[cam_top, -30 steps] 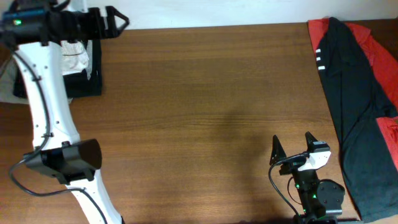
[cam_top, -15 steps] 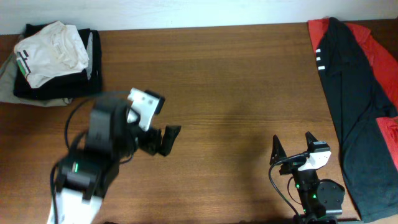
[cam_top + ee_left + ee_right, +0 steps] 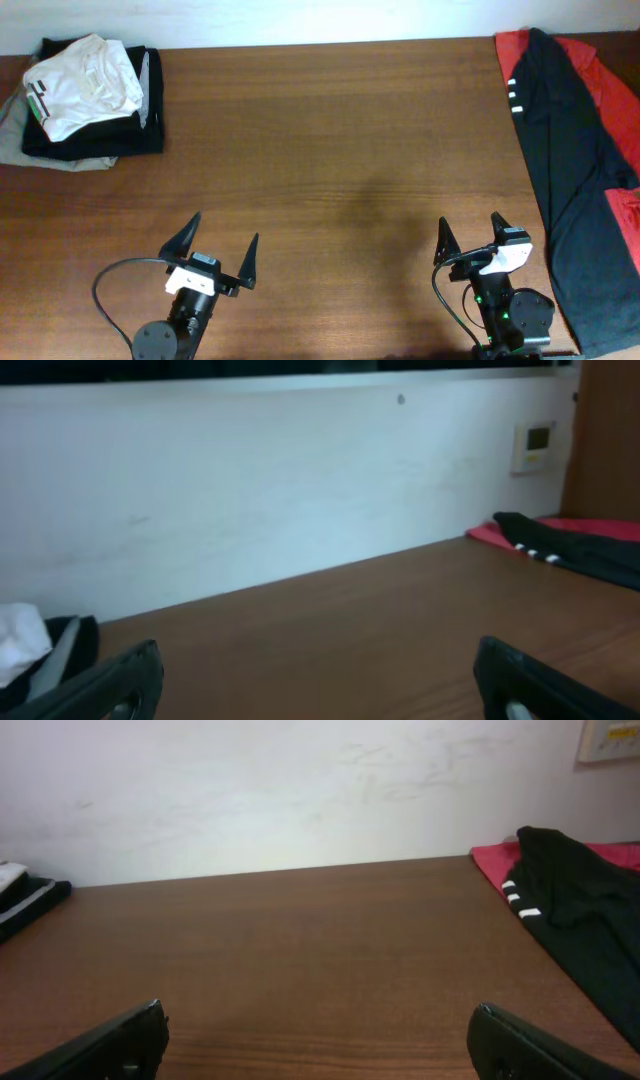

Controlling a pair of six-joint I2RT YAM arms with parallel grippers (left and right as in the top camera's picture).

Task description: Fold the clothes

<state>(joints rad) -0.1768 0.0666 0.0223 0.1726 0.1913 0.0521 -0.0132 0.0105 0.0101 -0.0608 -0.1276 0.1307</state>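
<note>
Far-left corner: the white shirt [image 3: 82,85] sits folded on top of a small pile, with a black piece [image 3: 95,145] under it (and a pale grey layer [image 3: 12,140] peeking out at the bottom). Over on the right, the black-and-red garment [image 3: 575,170] lies spread long, unfolded and rumpled.

A: Seen any change?

B: Only with the left hand [image 3: 226,228]. Reached out over the folded stack of clothes [image 3: 95,140] at the far left corner a second ago. Swung across the middle of the table [image 3: 350,150] half a second later.

A: And now?

B: Drawn right back to the near edge, left of centre, pointing away. Left the stack fully uncovered, with the white garment [image 3: 85,78] on top in plain sight, no longer half hidden.
</note>
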